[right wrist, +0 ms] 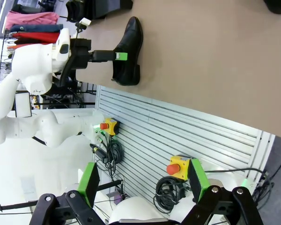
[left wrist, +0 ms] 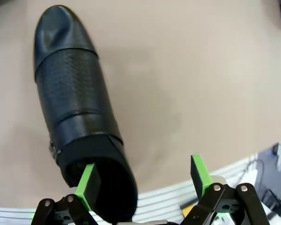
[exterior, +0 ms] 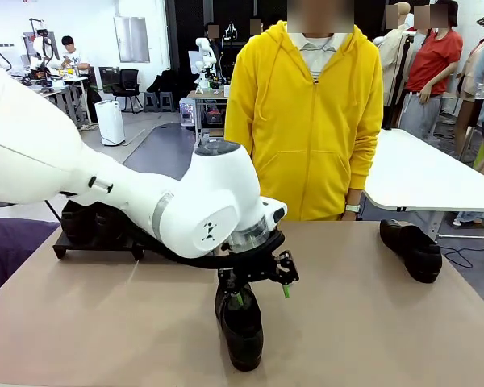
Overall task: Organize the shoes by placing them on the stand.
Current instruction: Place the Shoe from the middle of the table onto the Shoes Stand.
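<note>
The stand (exterior: 93,247) sits at the far left corner of the table (exterior: 105,322), mostly behind the left arm. The dark shapes on it look like 2 shoes already placed, though the arm hides too much to be sure. 2 more are left on the table. The nearer shoe (left wrist: 77,108) lies by the near edge, about midway along it. The left gripper (left wrist: 144,180) hangs over its heel with jaws apart, 1 pad at the opening and the other clear, so nothing is gripped yet. The second shoe (exterior: 411,250) waits by the far right edge. The right gripper (right wrist: 143,180) is spread wide and empty, back beyond the near edge
</note>
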Motion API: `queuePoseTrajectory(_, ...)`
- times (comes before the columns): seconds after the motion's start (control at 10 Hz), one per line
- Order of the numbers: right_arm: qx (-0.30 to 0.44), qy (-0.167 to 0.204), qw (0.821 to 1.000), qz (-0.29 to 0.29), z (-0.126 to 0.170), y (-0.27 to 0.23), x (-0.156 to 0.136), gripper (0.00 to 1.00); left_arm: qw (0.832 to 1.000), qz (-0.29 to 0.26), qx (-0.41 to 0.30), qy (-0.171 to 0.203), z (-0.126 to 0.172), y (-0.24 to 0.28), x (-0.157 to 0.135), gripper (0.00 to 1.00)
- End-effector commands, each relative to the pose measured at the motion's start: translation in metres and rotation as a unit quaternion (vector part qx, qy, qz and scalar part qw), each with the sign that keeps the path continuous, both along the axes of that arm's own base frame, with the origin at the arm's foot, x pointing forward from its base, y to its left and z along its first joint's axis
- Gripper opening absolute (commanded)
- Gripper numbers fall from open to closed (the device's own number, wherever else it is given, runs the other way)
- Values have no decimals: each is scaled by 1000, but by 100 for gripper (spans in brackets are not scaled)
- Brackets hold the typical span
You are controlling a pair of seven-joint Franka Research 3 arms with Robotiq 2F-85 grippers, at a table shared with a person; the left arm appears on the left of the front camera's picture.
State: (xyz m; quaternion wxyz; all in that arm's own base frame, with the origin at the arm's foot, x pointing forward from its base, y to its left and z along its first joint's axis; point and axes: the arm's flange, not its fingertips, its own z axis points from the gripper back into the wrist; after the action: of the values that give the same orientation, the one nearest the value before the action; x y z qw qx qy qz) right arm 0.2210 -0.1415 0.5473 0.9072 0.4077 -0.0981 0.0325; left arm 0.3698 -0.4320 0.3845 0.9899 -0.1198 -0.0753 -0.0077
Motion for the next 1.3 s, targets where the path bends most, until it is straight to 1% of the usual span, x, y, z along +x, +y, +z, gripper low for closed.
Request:
queuePoseTrajectory(0.0, 8, -8, 1000, 4, 3, -1, 0, 100, 999, 31, 32, 5, -13, -17, 2, 100)
queuePoseTrajectory(0.1, 8, -8, 1000, 4, 3, -1, 0, 100, 998, 43, 44, 6, -20, -18, 4, 100)
queuePoseTrajectory(0.2, 8, -8, 1000, 4, 3, -1, 0, 100, 998, 40, 42, 19, -25, -21, 5, 100)
queuePoseTrajectory(0.3, 8, -8, 1000, 4, 3, -1, 0, 100, 998, 40, 49, 20, -29, -22, 6, 100)
queuePoseTrajectory(0.6, 8, -8, 1000, 4, 3, -1, 0, 100, 997, 50, 51, 34, -33, -23, 9, 100)
queuePoseTrajectory(0.7, 8, -8, 1000, 4, 3, -1, 0, 100, 996, 54, 56, 37, -35, -23, 9, 41)
queuePoseTrajectory(0.8, 8, -8, 1000, 4, 3, -1, 0, 100, 996, 57, 56, 41, -35, -23, 9, 0)
queuePoseTrajectory(1.0, 8, -8, 1000, 4, 3, -1, 0, 100, 996, 55, 55, 49, -33, -22, 10, 0)
queuePoseTrajectory(1.2, 8, -8, 1000, 4, 3, -1, 0, 100, 995, 65, 66, 48, -34, -22, 10, 0)
